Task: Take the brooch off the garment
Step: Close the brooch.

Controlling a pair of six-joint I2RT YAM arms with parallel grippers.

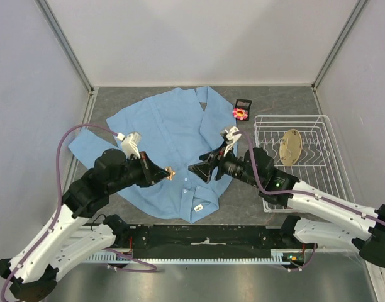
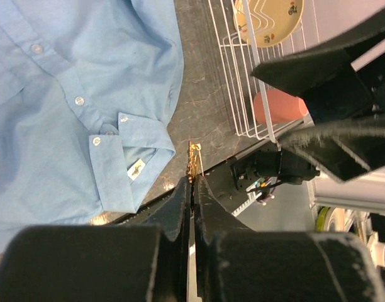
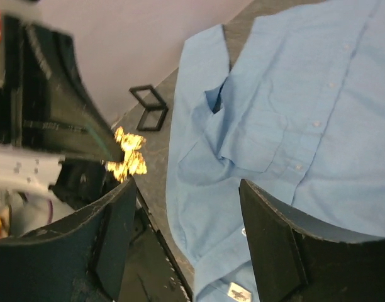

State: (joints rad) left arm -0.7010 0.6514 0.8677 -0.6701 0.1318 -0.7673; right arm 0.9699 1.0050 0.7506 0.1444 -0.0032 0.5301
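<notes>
Items counted were one light blue shirt [image 1: 173,141], one pink flower brooch [image 1: 240,113], one gold emblem [image 1: 169,173] and one small dark case [image 1: 243,102]. There was one white wire rack [image 1: 293,117], one yellow plate [image 1: 292,146] and one pink cup [image 2: 277,107].

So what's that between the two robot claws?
In the top view, a small gold piece pinched by the left gripper, over the garment; right gripper open.

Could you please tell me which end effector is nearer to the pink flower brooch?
Right. The right end effector is above the shirt, near-left of the brooch; the left end effector is farther left, beyond it.
</notes>
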